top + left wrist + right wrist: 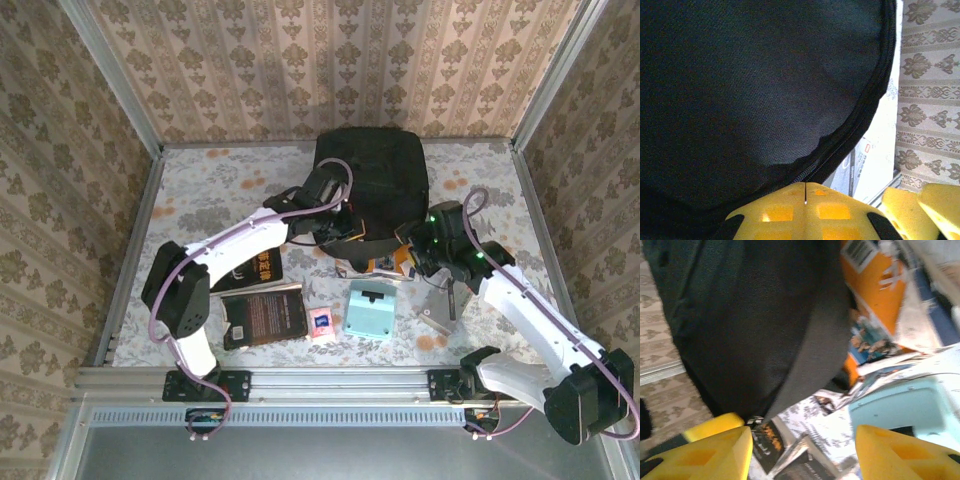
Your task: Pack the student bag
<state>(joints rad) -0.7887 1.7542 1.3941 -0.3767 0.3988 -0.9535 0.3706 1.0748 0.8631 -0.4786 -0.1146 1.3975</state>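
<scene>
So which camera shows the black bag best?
The top camera. You see the whole bag there, with its rounded shape. The left wrist camera is very close, so you get dark cloth and the zip. The right wrist camera catches a blurry dark part of it.

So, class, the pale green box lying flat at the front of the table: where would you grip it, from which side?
Probably grip the pale green box across its left and right edges, coming straight down from above: it lies flat with straight sides, though the pink packet crowds its left edge.
</scene>
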